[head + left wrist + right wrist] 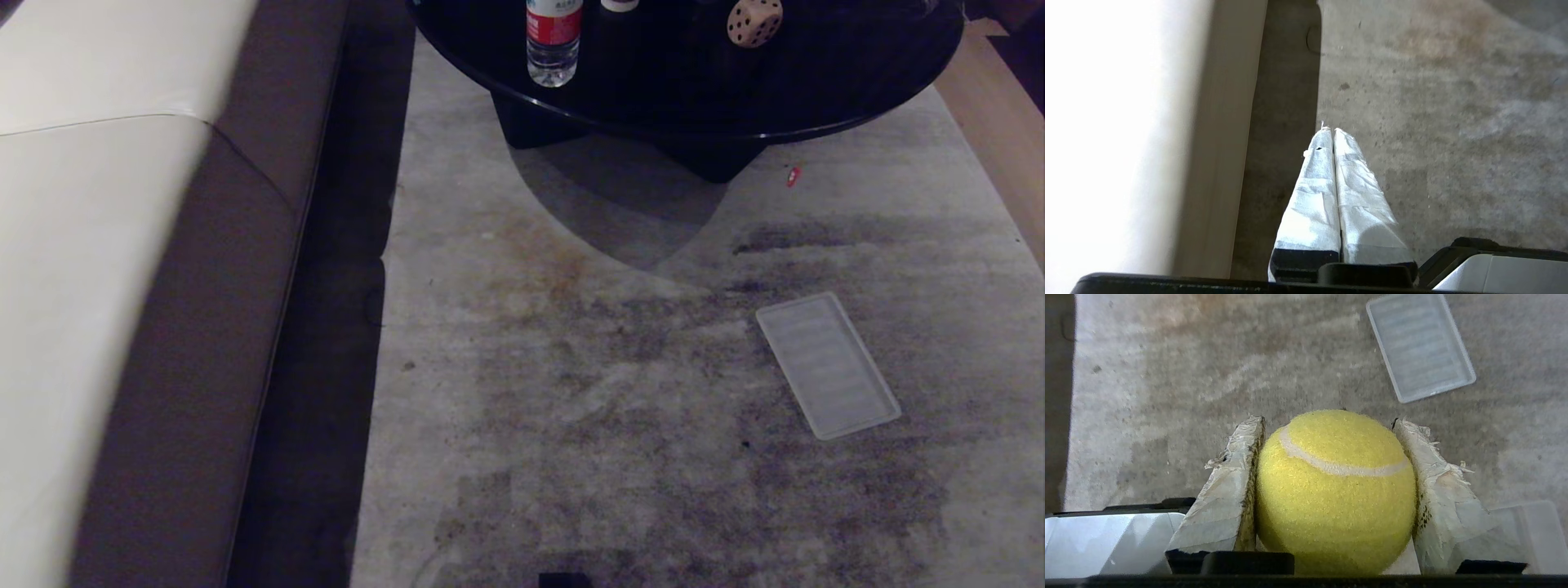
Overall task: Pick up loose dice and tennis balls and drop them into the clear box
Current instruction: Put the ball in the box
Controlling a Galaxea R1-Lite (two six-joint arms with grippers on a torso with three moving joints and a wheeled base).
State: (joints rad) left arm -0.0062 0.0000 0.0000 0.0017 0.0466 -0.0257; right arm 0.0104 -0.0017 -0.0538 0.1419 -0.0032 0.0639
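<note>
My right gripper [1329,422] is shut on a fuzzy yellow-green tennis ball [1335,490], which sits between its two taped fingers above the grey carpet. Just past one finger shows a corner of the clear box [1529,535], translucent with a rounded corner and mostly hidden. A tan die [754,21] with dark dots rests on the black round table [857,82]. My left gripper [1333,130] is shut with nothing in it, hanging over the carpet's edge beside the sofa. Neither arm shows in the head view.
A flat ribbed translucent lid [827,365] lies on the carpet at the right. A water bottle [553,41] stands on the table. A cream and brown sofa [122,286] runs along the left. A small red scrap [793,175] lies near the table's base.
</note>
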